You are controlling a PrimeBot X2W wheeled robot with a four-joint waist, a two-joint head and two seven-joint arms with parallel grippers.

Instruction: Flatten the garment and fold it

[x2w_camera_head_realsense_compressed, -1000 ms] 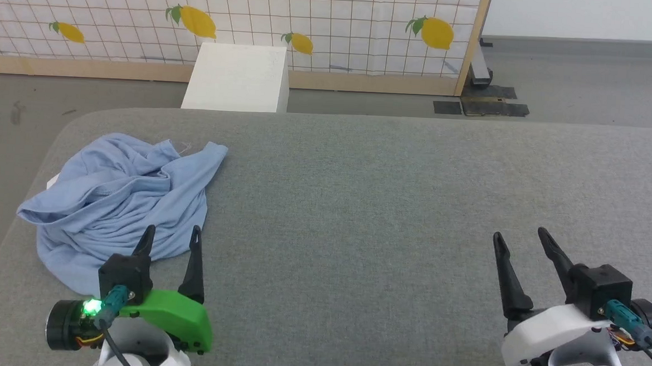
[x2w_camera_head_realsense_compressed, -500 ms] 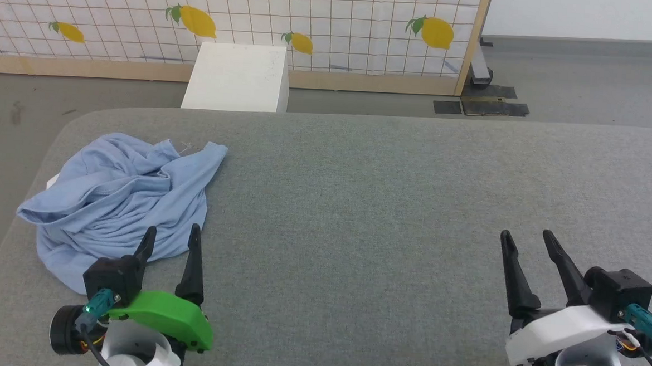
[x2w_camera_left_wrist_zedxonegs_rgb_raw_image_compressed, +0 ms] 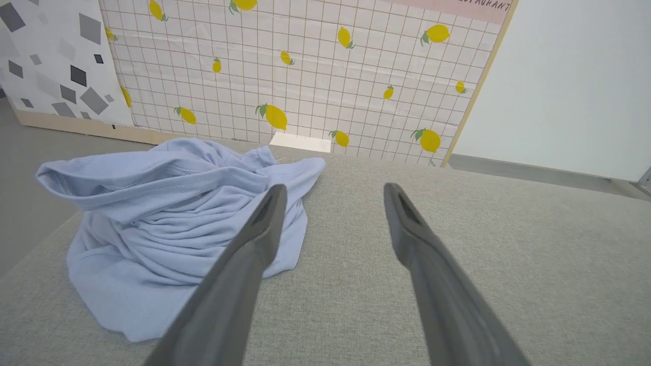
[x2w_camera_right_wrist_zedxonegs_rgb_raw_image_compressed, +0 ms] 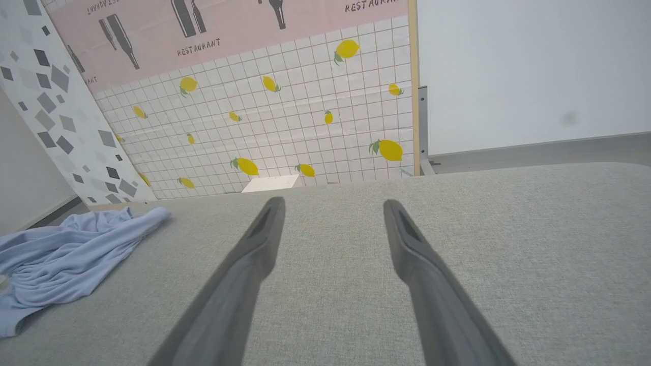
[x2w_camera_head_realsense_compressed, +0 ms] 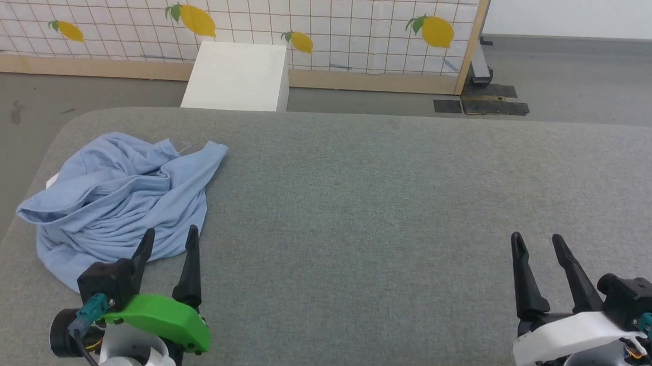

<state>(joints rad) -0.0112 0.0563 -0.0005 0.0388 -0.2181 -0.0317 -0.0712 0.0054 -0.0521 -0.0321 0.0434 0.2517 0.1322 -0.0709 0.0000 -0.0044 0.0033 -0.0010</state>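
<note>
You had the light sky-blue knit short-sleeved garment (x2w_camera_head_realsense_compressed: 119, 194) lying crumpled in a heap on the grey fabric-covered counter (x2w_camera_head_realsense_compressed: 370, 196), at its left end near the rounded far corner; folds ran across it and one flap reached toward the counter's far side; it was neither flattened nor folded. Your left end effector (x2w_camera_head_realsense_compressed: 171, 230), on its green mount, stood at the garment's near edge with its two long dark fingers spread apart and nothing between them; in the head view its outer fingertip overlapped the cloth's near hem, while the inner one stood over bare counter just beside the cloth; the outer tip did not touch the cloth. Your right end effector (x2w_camera_head_realsense_compressed: 536, 237), on its white mount, hovered over bare counter at the near right, well apart from the garment; its fingers likewise stood wide and held nothing. Beyond the counter's far edge a white rectangular box (x2w_camera_head_realsense_compressed: 237, 75) stood on the grey floor (x2w_camera_head_realsense_compressed: 588, 79), against a white gridded panel printed with yellow lemons (x2w_camera_head_realsense_compressed: 339, 27).
</note>
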